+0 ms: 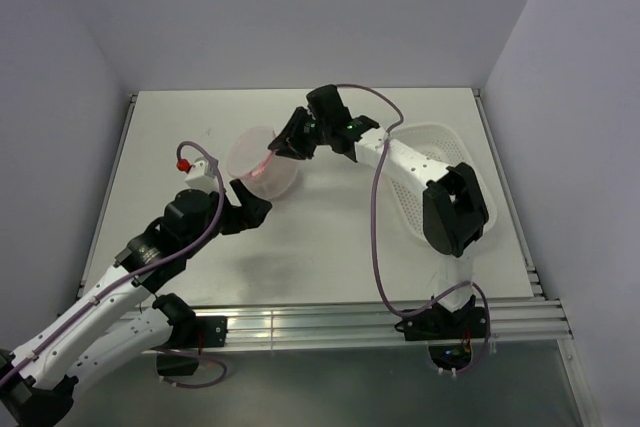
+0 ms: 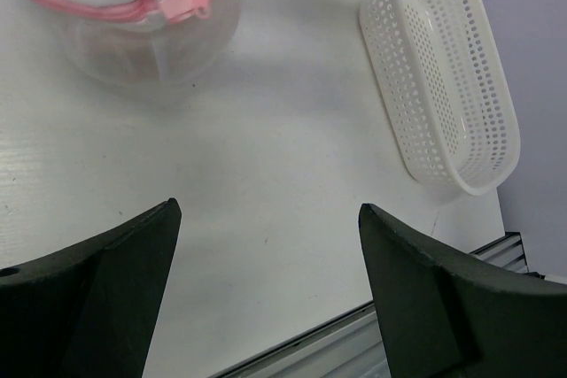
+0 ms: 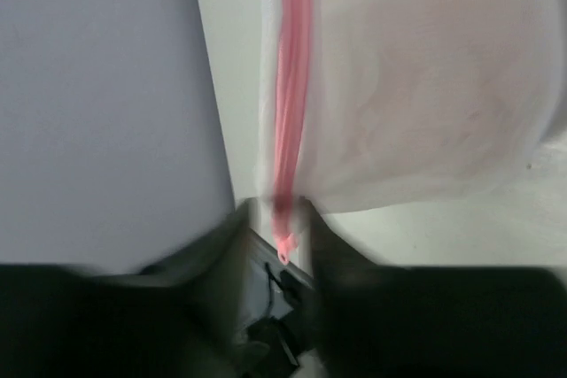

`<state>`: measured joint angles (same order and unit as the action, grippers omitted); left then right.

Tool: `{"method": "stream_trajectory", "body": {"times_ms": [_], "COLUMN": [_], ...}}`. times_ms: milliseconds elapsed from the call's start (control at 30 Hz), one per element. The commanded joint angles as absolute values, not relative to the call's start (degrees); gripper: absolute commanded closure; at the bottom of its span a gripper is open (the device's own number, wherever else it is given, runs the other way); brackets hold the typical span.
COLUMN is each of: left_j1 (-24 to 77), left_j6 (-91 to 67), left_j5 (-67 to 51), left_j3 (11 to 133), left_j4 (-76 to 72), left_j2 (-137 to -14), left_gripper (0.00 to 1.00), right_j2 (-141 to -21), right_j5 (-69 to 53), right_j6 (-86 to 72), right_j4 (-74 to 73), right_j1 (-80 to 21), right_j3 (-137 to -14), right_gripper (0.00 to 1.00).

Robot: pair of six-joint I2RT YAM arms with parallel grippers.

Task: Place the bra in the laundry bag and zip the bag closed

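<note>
The laundry bag, round white mesh with a pink zipper rim, stands at the table's middle back. The bra is hidden, except for a pale peach tint through the mesh in the right wrist view. My right gripper is at the bag's right side. Its fingers are opening around the end of the pink zipper, and that view is blurred. My left gripper is open and empty, just in front of the bag and apart from it; it also shows in the top view.
A white perforated plastic basket lies at the right of the table, under the right arm, and shows in the left wrist view. The table's front edge and metal rail run near the arm bases.
</note>
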<state>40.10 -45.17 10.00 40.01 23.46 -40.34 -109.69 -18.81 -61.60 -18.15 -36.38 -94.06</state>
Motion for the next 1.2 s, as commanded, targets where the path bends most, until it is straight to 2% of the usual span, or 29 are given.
{"method": "stream_trajectory", "body": {"times_ms": [0,33,67,100,533,833,967,1167], "left_j1": [39.8,39.9,39.9,39.9,39.8,39.7,39.7,39.7], "left_j6": [-44.1,-43.9,-43.6,-43.4,-37.9,-34.3,-34.3,-34.4], "left_j5": [9.9,9.8,9.7,9.7,10.9,13.4,13.6,13.4], "left_j3": [39.7,39.9,40.3,40.4,49.1,51.7,51.0,50.4], "left_j4": [21.0,20.7,20.7,20.7,22.9,24.8,24.5,24.1], "left_j2": [-40.4,-40.6,-40.8,-41.2,-41.0,-39.3,-38.8,-38.5], "left_gripper": [0.11,0.11,0.11,0.11,0.09,0.09,0.08,0.08], "right_j2": [-108.3,-107.5,-105.3,-104.0,-77.3,-49.4,-42.9,-41.0], "right_j5": [-17.9,-17.8,-17.1,-16.5,-0.2,18.4,22.4,23.5], "right_j6": [-59.1,-57.9,-57.4,-56.9,-40.5,-33.5,-32.6,-32.7], "right_j4": [-14.4,-13.5,-12.6,-11.0,-15.8,-18.1,-18.8,-22.4], "right_j1": [-36.3,-36.4,-36.5,-36.6,-37.0,-36.9,-36.7,-36.7], "right_j3": [-90.0,-88.8,-86.0,-84.7,-72.8,-59.5,-54.8,-54.4], "right_gripper": [0.45,0.37,0.04,0.0,0.0,0.0,0.0,0.0]}}
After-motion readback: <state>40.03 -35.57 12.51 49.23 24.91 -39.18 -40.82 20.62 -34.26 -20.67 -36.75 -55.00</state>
